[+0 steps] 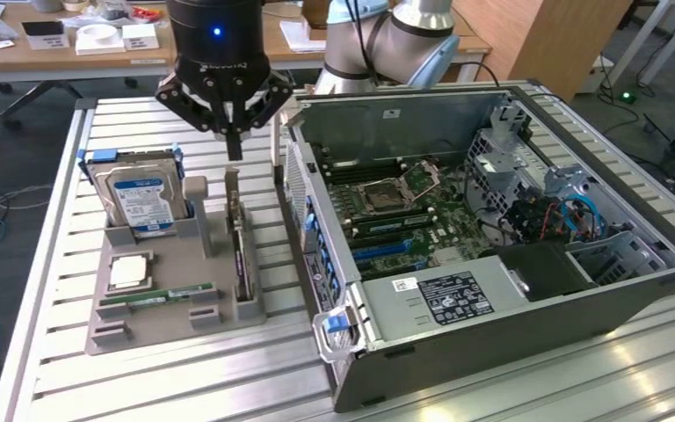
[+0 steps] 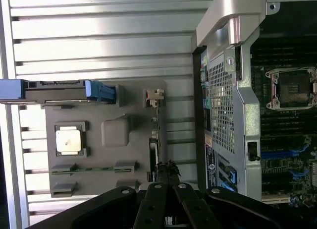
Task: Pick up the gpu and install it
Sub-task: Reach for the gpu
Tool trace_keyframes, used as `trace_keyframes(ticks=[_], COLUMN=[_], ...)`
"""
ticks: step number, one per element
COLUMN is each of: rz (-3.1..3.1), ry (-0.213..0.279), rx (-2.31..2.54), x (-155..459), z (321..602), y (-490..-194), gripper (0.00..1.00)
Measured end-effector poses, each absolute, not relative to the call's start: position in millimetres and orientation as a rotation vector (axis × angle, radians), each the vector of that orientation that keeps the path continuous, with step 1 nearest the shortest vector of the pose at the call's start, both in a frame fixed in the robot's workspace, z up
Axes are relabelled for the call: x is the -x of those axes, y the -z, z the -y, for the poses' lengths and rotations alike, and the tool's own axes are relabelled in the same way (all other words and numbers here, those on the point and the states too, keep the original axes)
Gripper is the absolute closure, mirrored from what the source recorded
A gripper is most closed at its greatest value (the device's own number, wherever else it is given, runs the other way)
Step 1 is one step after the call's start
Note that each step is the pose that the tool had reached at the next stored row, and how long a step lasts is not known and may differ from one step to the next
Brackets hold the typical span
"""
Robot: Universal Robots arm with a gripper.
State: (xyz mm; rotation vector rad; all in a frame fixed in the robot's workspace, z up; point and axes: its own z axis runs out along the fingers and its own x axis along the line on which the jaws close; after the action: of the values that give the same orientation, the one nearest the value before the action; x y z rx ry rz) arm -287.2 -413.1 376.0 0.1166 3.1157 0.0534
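Lighting: bright, diffuse indoor light, heavy glare on metal.
The slatted table (image 2: pixel 99 40) is washed almost white in the wrist view; streaked reflections are carried on it at the exterior view's lower right. The computer case (image 1: pixel 385 119) interior is left in soft shadow. A small blue lamp (image 1: pixel 214 32) is seen lit.

nothing can be read for certain: the pale lettering on the body of the gripper (image 1: pixel 235 146), the blue-and-white label on the hard drive (image 1: pixel 141 200) and the white print on the power supply (image 1: pixel 455 295) label are too small to make out.
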Motion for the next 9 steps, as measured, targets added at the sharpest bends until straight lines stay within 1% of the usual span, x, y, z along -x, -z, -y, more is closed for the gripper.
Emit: trace_keyframes(ticks=[9], rz=[-3.116], ry=[-0.046], rx=[-0.116], x=[287.9], z=[432.2], y=[-375.9], gripper=[0.89])
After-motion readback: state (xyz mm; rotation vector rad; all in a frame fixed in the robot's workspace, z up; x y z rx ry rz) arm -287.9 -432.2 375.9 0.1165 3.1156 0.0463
